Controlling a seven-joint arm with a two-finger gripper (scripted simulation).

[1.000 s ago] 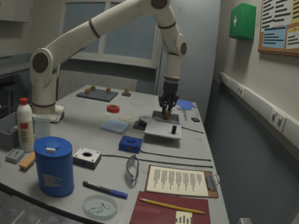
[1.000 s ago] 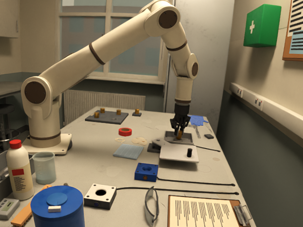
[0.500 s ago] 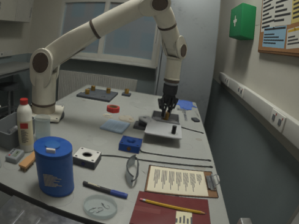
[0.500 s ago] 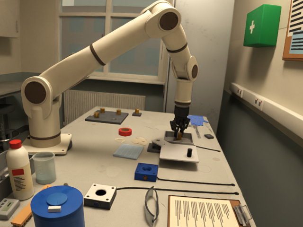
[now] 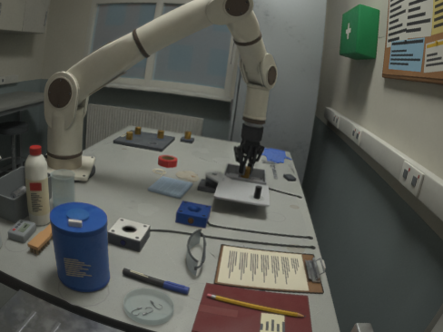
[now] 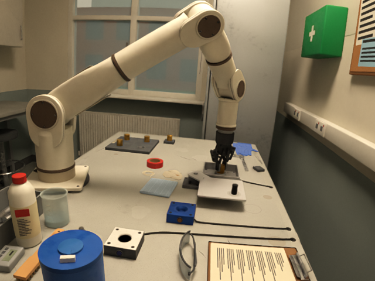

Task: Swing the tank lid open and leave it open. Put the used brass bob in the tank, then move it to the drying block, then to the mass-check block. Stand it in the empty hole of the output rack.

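Note:
The brass bob (image 5: 247,172) (image 6: 221,168) stands low inside the open grey tank (image 5: 245,174) (image 6: 221,171), with my gripper (image 5: 247,166) (image 6: 222,163) closed around its top. The tank lid (image 5: 242,192) (image 6: 221,190), a pale plate with a black knob, lies swung open toward the front of the tank. The blue drying block (image 5: 194,213) (image 6: 181,213) sits nearer the front, and the white mass-check block (image 5: 129,233) (image 6: 124,242), with a round hole, lies left of it. The output rack (image 5: 144,140) (image 6: 132,144) at the table's far side holds three brass bobs.
A large blue canister (image 5: 80,246) (image 6: 72,256) stands at the front left, with a white bottle (image 5: 36,185) and a beaker (image 6: 55,207) behind it. Red tape (image 5: 167,160), a blue pad (image 5: 170,186), safety glasses (image 5: 195,252) and a clipboard (image 5: 268,267) lie around the blocks.

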